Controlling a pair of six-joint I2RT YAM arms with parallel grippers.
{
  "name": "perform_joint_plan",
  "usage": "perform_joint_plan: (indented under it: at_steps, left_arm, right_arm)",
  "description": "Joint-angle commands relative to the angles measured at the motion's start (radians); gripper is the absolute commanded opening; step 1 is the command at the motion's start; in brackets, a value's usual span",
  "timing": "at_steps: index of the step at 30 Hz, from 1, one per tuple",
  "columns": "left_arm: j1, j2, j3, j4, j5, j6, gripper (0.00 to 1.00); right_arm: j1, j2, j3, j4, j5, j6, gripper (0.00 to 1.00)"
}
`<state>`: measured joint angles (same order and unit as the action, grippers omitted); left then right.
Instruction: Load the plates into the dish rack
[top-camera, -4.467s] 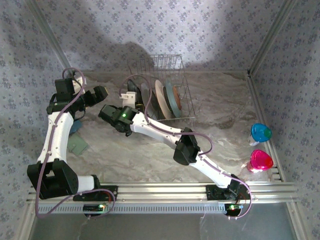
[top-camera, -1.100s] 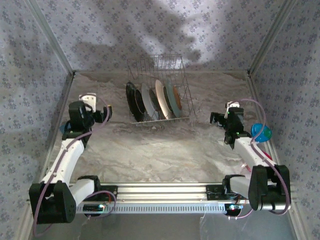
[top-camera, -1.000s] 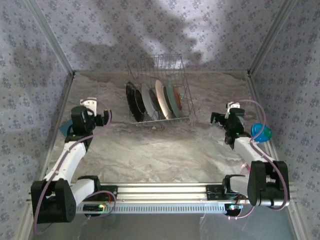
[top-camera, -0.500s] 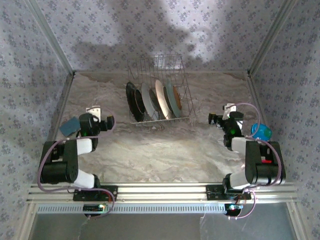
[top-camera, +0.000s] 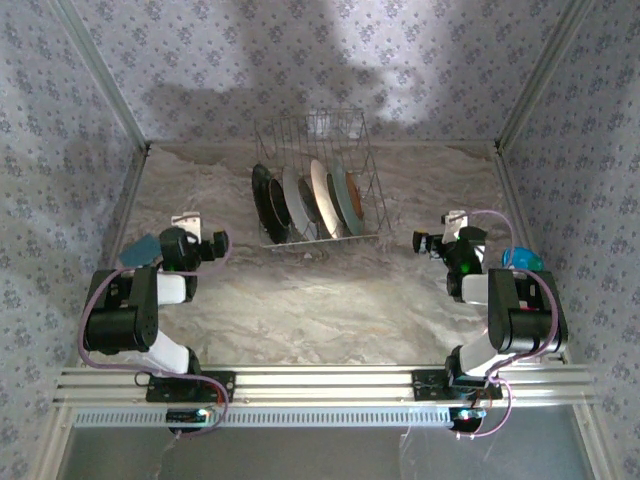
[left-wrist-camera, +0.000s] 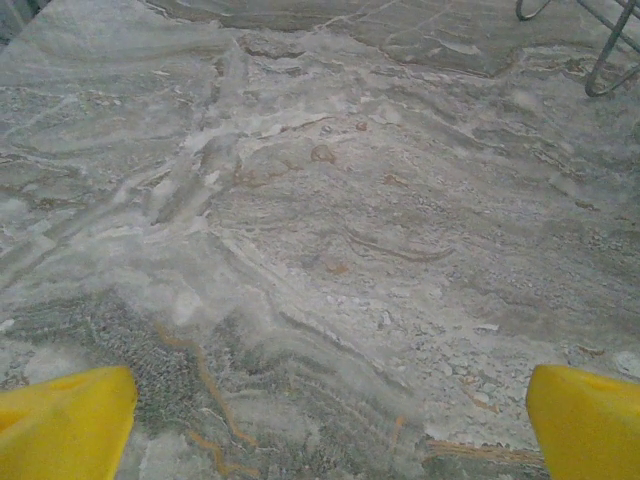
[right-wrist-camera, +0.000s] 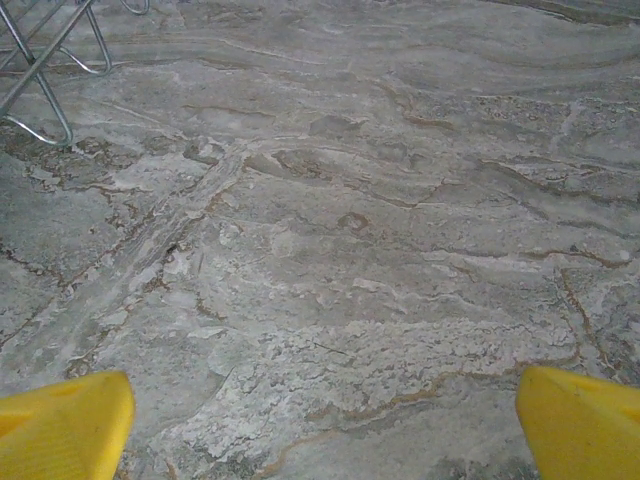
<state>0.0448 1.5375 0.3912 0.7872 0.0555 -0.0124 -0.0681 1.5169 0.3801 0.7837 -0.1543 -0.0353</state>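
At the back of the grey, marble-patterned desk (top-camera: 320, 310) stands the rectangular dish rack (top-camera: 318, 128) of thin silvery wire, close to the patterned rear wall. It holds about eight round plates. All of them stand on edge between the upright tines, lean the same way and sit side by side along the front part of the rack. From left to right they are a large black plate, a small dark plate, a grey plate (top-camera: 293, 207), another small dark plate, a cream plate (top-camera: 320, 195), a dark plate, a pale teal plate (top-camera: 346, 195) and a small orange-brown plate.

Both arms are folded low near their bases, well apart from the rack. The left pincer (top-camera: 205, 232) hangs over bare desk to the left of the rack with its jaws spread wide and nothing between them. In the left wrist view its yellow fingertips (left-wrist-camera: 65, 425) sit in the two lower corners with only marble surface between them, and a bend of the rack's wire foot (left-wrist-camera: 605, 55) shows at the top right.

The right pincer (top-camera: 437, 228) hangs over bare desk to the right of the rack, and it too is wide open and holds nothing. In the right wrist view its yellow fingertips (right-wrist-camera: 60, 425) frame bare desk, and a wire leg of the rack (right-wrist-camera: 45, 65) shows at the top left.

A small blue cup (top-camera: 522, 258) sits at the desk's right edge, just beside the right arm. Whether anything is in it cannot be told.
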Motion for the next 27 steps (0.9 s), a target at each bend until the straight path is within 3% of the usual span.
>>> perform_joint_plan:
  at_steps: [1, 27]
  left_arm:
    - [-0.005, -0.003, 0.023, 0.024, -0.021, -0.009, 0.99]
    - [-0.008, -0.003, 0.023, 0.024, -0.026, -0.01, 0.99]
  right_arm:
    - [-0.008, 0.0, 0.001, 0.032, -0.016, -0.016, 1.0]
    - [0.007, -0.001, 0.002, 0.029, 0.005, -0.026, 1.0]
